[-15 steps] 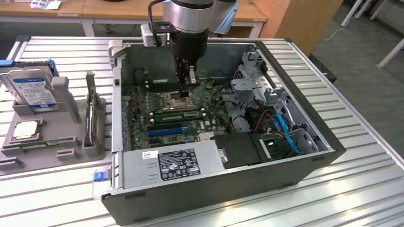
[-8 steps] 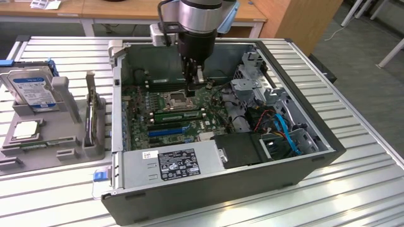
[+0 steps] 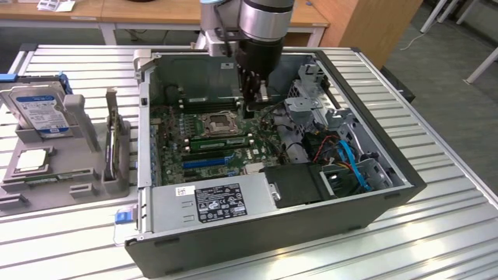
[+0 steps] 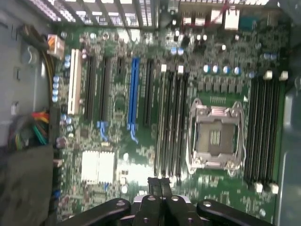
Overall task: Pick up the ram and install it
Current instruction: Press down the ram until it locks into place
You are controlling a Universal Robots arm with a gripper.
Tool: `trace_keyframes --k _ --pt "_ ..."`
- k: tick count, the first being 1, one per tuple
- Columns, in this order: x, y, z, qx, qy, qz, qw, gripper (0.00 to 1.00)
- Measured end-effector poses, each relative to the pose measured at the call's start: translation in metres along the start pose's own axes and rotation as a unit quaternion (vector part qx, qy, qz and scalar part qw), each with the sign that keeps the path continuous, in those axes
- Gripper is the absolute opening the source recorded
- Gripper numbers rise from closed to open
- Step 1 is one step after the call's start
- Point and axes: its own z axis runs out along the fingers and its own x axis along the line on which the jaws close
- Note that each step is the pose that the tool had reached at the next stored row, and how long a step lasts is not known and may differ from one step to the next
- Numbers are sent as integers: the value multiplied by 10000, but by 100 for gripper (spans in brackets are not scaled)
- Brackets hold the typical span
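Note:
A long green ram stick (image 3: 221,140) appears to stand seated in a memory slot of the motherboard (image 3: 175,131), just on the near side of the CPU socket (image 3: 218,121). My gripper (image 3: 255,105) hangs inside the open computer case, above the board to the exterior view's right of the socket. In the wrist view its fingertips (image 4: 159,181) are pressed together with nothing between them, over the end of the black slot bank (image 4: 169,122) beside the CPU socket (image 4: 215,136). From that view I cannot tell the stick apart from the slots.
The case walls (image 3: 365,210) enclose the board. A power supply (image 3: 218,201) and a drive cage with blue cables (image 3: 350,163) fill the near side. On the exterior view's left, a grey fixture (image 3: 46,169) holds a blue-labelled hard drive (image 3: 39,111) and an upright thin card (image 3: 115,140).

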Motion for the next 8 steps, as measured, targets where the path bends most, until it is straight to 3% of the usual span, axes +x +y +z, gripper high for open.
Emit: trace_keyframes --k 8 --pt "-3 -17 108 -1 -1 -1 10000 11"
